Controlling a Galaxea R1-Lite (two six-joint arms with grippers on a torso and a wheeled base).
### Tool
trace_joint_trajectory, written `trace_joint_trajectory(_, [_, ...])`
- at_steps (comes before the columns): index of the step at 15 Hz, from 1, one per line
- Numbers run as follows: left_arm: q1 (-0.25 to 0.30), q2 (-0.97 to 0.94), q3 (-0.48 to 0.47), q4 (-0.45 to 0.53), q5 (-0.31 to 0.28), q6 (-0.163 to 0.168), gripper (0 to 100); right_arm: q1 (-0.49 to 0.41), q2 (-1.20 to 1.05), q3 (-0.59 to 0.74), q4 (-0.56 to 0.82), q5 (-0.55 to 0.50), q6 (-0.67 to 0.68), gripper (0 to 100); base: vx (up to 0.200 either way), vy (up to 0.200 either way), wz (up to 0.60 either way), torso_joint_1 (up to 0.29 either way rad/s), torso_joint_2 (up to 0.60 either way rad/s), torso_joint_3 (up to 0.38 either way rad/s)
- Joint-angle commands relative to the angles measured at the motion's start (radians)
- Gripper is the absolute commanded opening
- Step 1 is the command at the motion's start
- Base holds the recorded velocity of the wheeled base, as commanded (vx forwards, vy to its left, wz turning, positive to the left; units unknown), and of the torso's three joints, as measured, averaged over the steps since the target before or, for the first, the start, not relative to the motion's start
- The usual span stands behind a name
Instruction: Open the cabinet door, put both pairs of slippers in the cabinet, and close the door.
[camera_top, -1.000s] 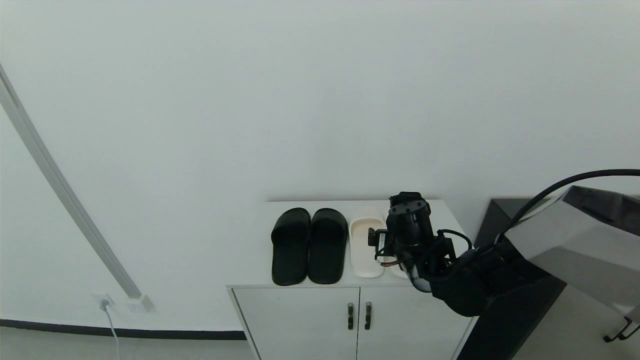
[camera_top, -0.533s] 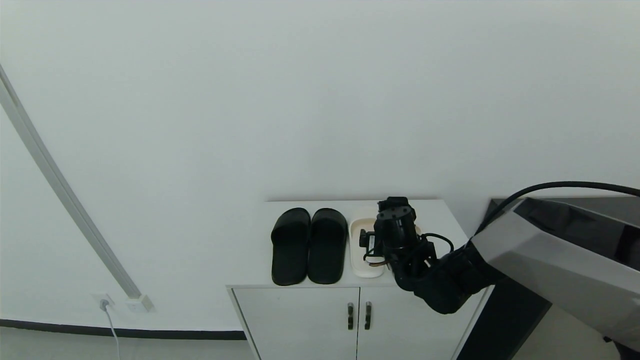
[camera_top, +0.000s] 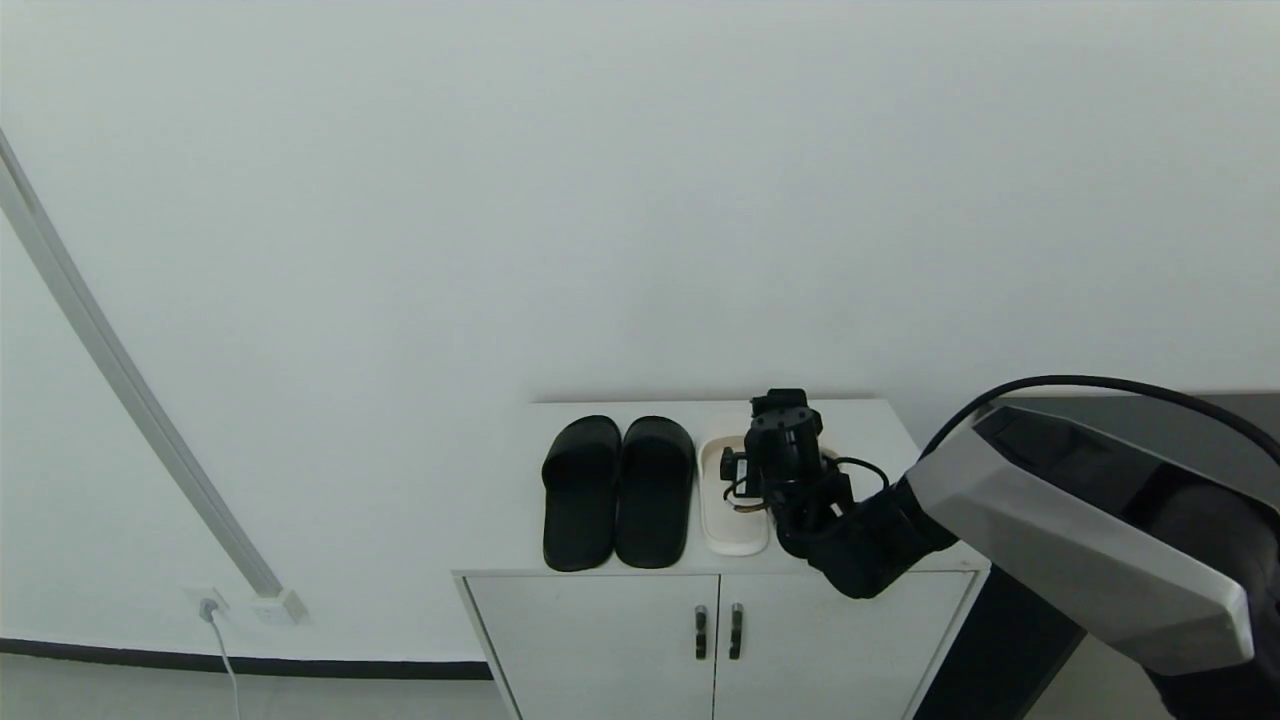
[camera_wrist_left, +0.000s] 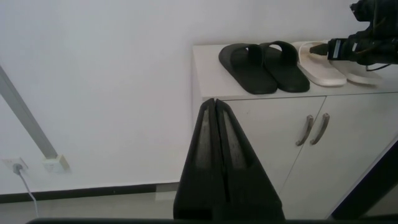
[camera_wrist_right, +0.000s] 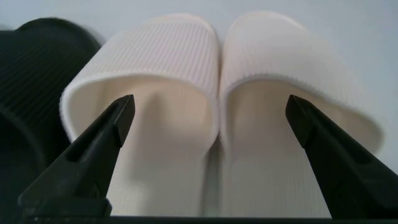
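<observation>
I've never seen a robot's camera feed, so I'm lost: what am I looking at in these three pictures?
It is a two-armed robot on wheels. The wide picture comes from a camera on its head, looking down at a white cabinet with both doors shut. On top lie black slippers and white slippers, side by side. The other two pictures come from cameras on its wrists. The right tool is open, aimed at the white pair, gripping nothing yet. The left tool is shut and empty, away from the cabinet.
</observation>
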Motion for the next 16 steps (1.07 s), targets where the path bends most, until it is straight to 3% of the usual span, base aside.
trace_joint_trajectory(1, [0.001, 0.001, 0.000, 0.000, 0.000, -0.001, 0, -0.016, 0.025, -0.032, 0.002, 0.002, -0.010, 100, 0.000, 0.000, 0.00, 0.000, 0.00, 0.000])
trace_joint_trajectory(6, [0.001, 0.001, 0.000, 0.000, 0.001, -0.001, 0, -0.027, 0.037, -0.040, 0.000, 0.007, -0.008, 100, 0.000, 0.000, 0.00, 0.000, 0.00, 0.000])
trace_joint_trajectory(7, [0.001, 0.001, 0.000, 0.000, 0.001, -0.001, 0, -0.027, 0.037, -0.048, 0.000, 0.007, -0.008, 0, 0.000, 0.000, 0.00, 0.000, 0.00, 0.000])
trace_joint_trajectory(16, [0.001, 0.001, 0.000, 0.000, 0.001, -0.002, 0, -0.030, -0.012, -0.026, -0.002, 0.001, -0.007, 0, 0.000, 0.000, 0.00, 0.000, 0.00, 0.000])
